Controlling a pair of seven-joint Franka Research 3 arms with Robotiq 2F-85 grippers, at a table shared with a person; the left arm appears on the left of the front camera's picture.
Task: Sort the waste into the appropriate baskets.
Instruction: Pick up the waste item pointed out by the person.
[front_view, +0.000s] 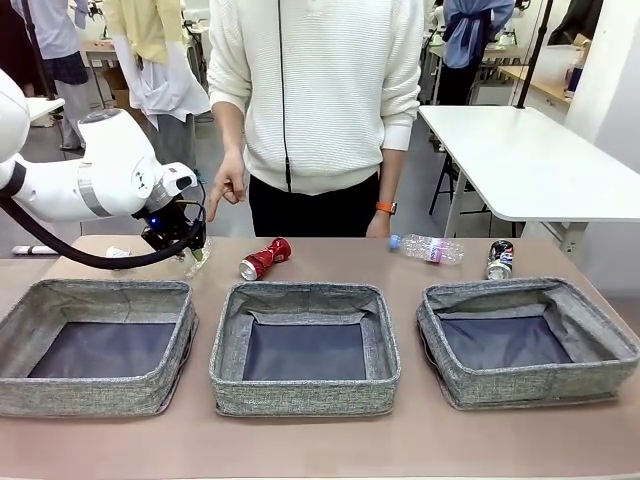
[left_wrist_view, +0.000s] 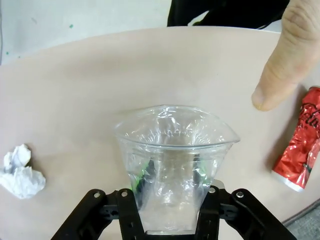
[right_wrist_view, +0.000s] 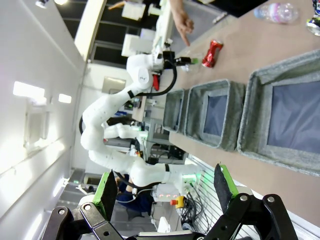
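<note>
Black fingers of the left gripper (left_wrist_view: 171, 176) stand either side of the clear plastic cup (left_wrist_view: 172, 150) and are clamped on it: the green pads show through its thin walls, and its rim is squashed out of round. The cup's long axis runs across the fingers, base by them and mouth pointing out across the table (front_view: 320, 440). In the front view this grip sits at the far left of the table, just beyond the far wall of the left basket (front_view: 90, 395), so the coming move looks like a lift and a short draw toward the near side. No basket carries a mark showing where plastic belongs. A crumpled white paper wad (left_wrist_view: 20, 172) lies to the cup's left, and a red soda can (front_view: 265, 259) lies on its side to the right, beyond the middle basket (front_view: 300, 395). A person's hand (front_view: 228, 190) hangs above, one finger pointing down between cup and can. Farther right lie the clear bottle (front_view: 428, 248) and the dark crushed can (front_view: 500, 260), beyond the right basket (front_view: 530, 385). The right gripper (right_wrist_view: 166, 190) hangs well off with its jaws wide apart and empty, so the left arm is the nearer.
</note>
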